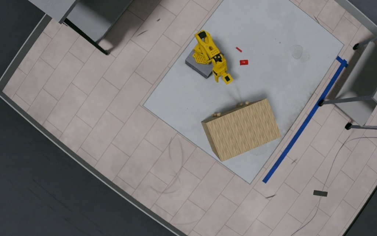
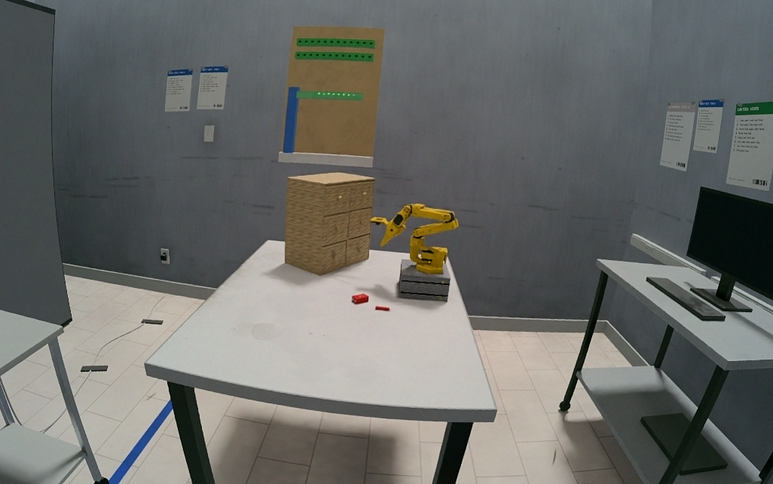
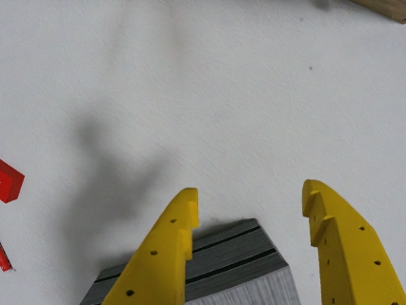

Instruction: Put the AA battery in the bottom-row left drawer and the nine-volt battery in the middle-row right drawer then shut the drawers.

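A bright yellow robot arm (image 2: 428, 228) with small dark holes dotted along its yellow fingers stands on a grey block (image 2: 423, 282) striped with thin black lines. The bench (image 2: 319, 353) top is pale grey-white with faint smudges, on dark legs. A light tan chest (image 1: 241, 129) shows fine vertical wood grain. Two small things are bright red: a boxy nine-volt battery (image 1: 243, 62) and a slim AA battery (image 1: 238, 49). The floor (image 1: 111, 111) is beige-pink tile, crossed by a blue tape line (image 1: 302, 122)
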Action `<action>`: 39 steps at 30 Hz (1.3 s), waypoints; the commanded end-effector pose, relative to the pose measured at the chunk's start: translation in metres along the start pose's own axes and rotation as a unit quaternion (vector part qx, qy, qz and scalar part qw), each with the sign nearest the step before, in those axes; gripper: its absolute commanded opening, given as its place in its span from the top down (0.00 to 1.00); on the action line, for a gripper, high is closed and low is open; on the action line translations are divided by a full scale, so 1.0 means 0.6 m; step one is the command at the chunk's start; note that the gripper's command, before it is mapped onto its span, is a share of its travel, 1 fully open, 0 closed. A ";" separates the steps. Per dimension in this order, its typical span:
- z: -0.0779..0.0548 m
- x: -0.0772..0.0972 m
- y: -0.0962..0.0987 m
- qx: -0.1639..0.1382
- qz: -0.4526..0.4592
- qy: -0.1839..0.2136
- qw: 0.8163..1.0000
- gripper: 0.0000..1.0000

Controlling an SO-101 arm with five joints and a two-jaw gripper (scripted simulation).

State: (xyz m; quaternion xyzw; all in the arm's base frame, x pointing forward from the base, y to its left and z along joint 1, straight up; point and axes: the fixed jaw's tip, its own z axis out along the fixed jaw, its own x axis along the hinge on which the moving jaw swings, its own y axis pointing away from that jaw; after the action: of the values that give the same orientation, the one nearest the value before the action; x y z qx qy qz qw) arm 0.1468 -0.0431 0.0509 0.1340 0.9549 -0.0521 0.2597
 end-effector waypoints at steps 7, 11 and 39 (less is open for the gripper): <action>0.003 0.007 -0.001 0.001 0.009 0.009 1.000 0.79; 0.003 0.007 -0.001 0.001 0.009 0.009 1.000 0.79; -0.029 -0.139 -0.154 0.207 -0.091 -0.222 0.949 0.79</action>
State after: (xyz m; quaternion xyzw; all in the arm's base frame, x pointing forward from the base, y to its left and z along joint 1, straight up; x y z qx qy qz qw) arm 0.1765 -0.1309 0.1020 0.0917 0.8688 -0.2601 0.4111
